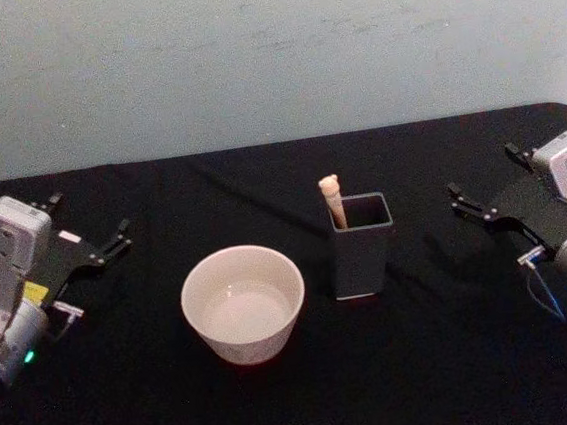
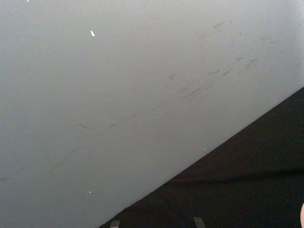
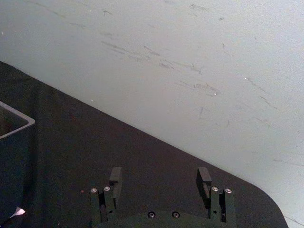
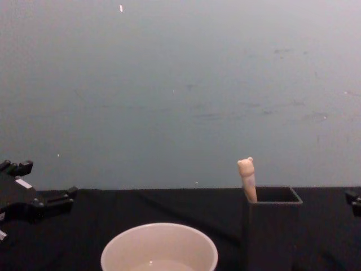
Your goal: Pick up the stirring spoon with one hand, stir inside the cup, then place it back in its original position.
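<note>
I see the stirring spoon (image 1: 333, 200) standing in the back-left corner of the dark holder (image 1: 363, 255), with the cup (image 1: 243, 304) just left of that holder. The left gripper (image 1: 91, 216) and the right gripper (image 1: 483, 171) sit well off to either side of it, jaws apart.

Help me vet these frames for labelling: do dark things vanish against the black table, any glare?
Head view: the holder and the fingers of the left gripper and right gripper nearly merge with the black table; the cup and stirring spoon stand out pale. Chest view: the holder blends in likewise. Right wrist view: wall evenly lit, no glare.
</note>
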